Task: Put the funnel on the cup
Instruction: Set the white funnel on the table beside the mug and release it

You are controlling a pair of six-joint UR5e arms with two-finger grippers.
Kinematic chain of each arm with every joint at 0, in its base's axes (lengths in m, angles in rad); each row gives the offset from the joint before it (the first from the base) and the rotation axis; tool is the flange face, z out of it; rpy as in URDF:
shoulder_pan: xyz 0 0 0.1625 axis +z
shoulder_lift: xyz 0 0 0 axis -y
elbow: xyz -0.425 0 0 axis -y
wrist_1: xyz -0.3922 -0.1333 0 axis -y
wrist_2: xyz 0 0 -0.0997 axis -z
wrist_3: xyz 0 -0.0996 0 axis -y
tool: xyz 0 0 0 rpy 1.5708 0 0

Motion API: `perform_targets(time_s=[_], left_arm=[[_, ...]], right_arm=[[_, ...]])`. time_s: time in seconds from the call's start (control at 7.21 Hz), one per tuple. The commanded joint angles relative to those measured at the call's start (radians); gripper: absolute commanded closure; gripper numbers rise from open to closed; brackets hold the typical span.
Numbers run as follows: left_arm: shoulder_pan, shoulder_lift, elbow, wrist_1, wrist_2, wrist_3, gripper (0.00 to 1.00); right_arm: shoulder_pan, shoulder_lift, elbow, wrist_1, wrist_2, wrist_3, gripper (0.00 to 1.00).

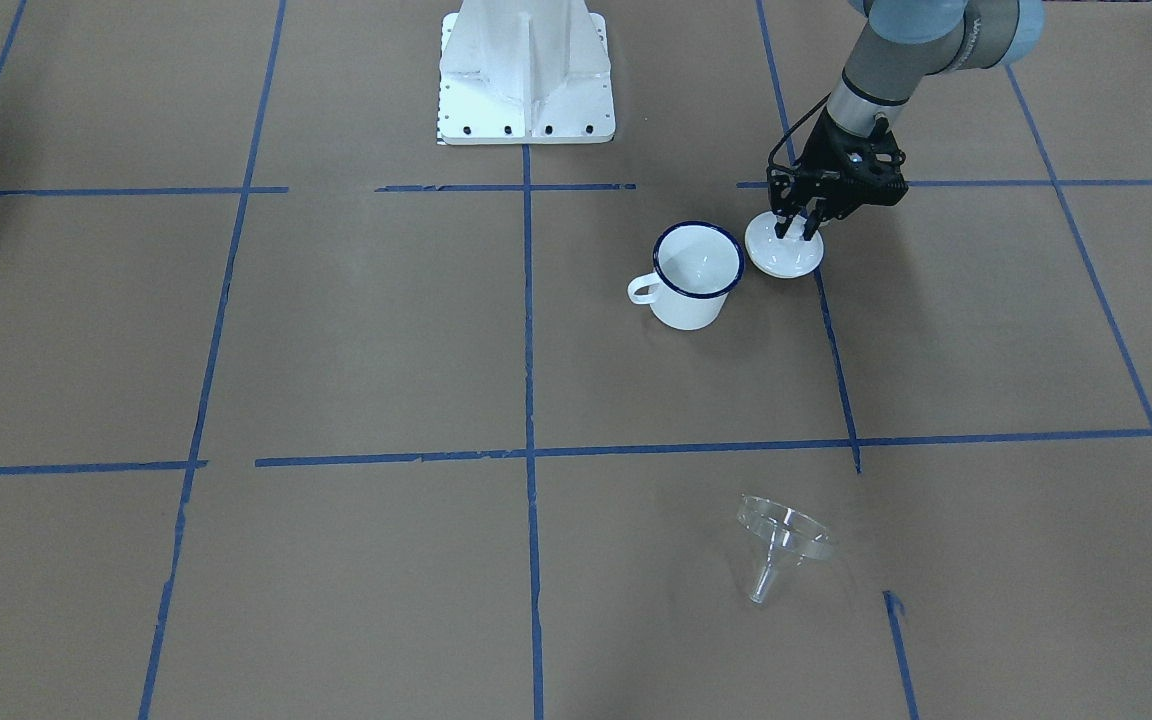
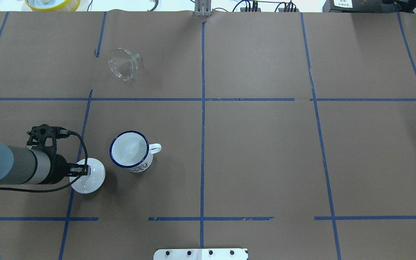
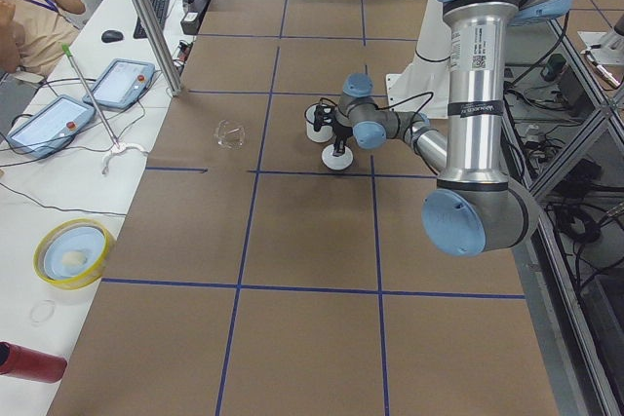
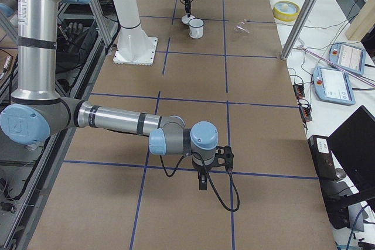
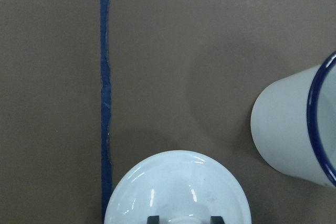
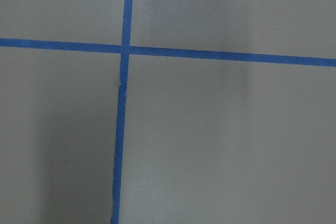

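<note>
Obs.: funnel lies on its side on the counter, on my left half, well apart from the left claw and further out from my base. Its long axis runs roughly away from me: wide rim toward me, spout toward the far edge. Nothing touches it.

Cup stands upright with its mouth uncovered, between me and the funnel's row, just beside the lid.

Left claw: narrowed to the width of the knob, a finger on each side and seemingly in contact, so I read it as gripping the lid. The lid looks to be held just above the counter, apart from the cup.

Right claw: off at the counter's right end, near nothing. Cannot tell whether it is open or closed; its wrist view shows only taped counter.

Judgement: left arm is much nearer. It must let the lid go, then reach outward to the funnel.
</note>
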Motion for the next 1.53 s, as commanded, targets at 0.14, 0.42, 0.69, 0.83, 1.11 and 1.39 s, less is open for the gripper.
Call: perform_targets(time_s=[0.14,0.42,0.69,0.83,1.11,1.39], left_arm=[[0.001,-0.003,0.012,-0.007,-0.001,0.008,0.85],[0.002,-0.004,0.013,-0.007,0.001,0.008,0.42],[0.001,-0.013,0.010,-0.005,0.001,-0.001,0.00],[-0.010,-0.023,0.001,-0.007,-0.001,-0.001,0.00],[-0.179,-0.044,-0.073,-0.008,-0.012,-0.006,0.00],[-0.270,-0.137,-0.033,-0.052,0.001,-0.329,0.00]], right_arm=[[0.000,0.000,0.000,0.000,0.000,0.000,0.00],[0.000,0.000,0.000,0.000,0.000,0.000,0.00],[0.000,0.000,0.000,0.000,0.000,0.000,0.00],[0.000,0.000,0.000,0.000,0.000,0.000,0.00],[0.000,0.000,0.000,0.000,0.000,0.000,0.00],[0.000,0.000,0.000,0.000,0.000,0.000,0.00]])
